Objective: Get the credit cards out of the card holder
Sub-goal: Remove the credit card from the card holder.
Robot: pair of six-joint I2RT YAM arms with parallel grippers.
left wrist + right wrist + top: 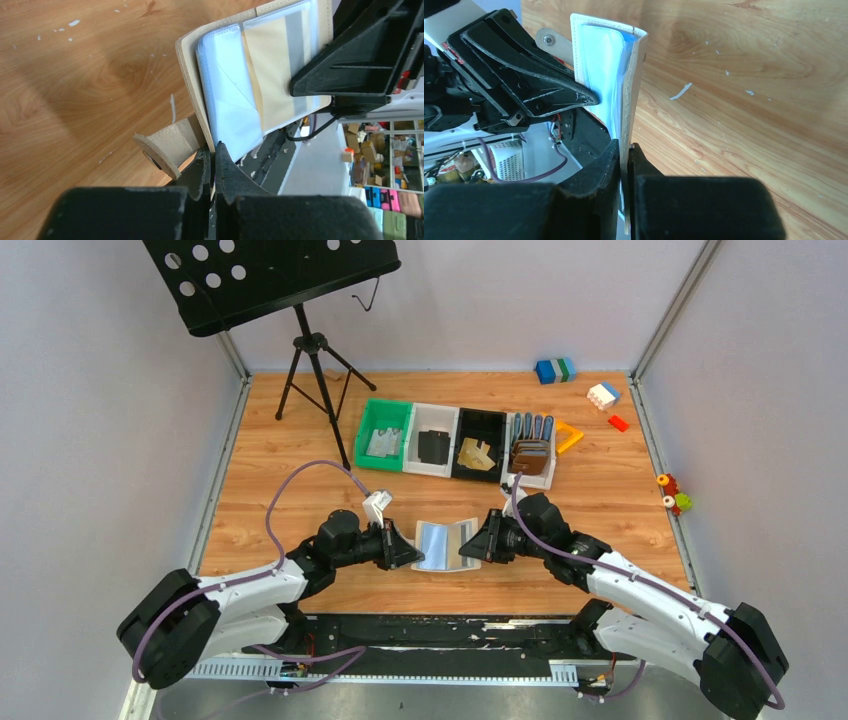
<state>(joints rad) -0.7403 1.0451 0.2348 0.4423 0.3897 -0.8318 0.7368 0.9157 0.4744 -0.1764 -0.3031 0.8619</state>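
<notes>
The pale beige card holder point(445, 543) is held open above the table between both grippers, its light blue-grey inside facing up. My left gripper point(215, 150) is shut on the edge of its left cover, beside the strap tab point(167, 147). My right gripper point(625, 148) is shut on the edge of the right cover point(631, 90). In the left wrist view a gold credit card point(275, 75) with a grey stripe shows through a clear sleeve. In the top view the left gripper point(414, 558) and the right gripper point(466, 552) flank the holder.
A row of bins stands behind: a green bin point(372, 420) with silvery cards, a white bin point(434, 422) with a black card, a black bin point(478, 425) with gold cards, and another with brown wallets point(530, 455). A music stand point(318, 390) is at back left, toy blocks point(603, 395) at back right.
</notes>
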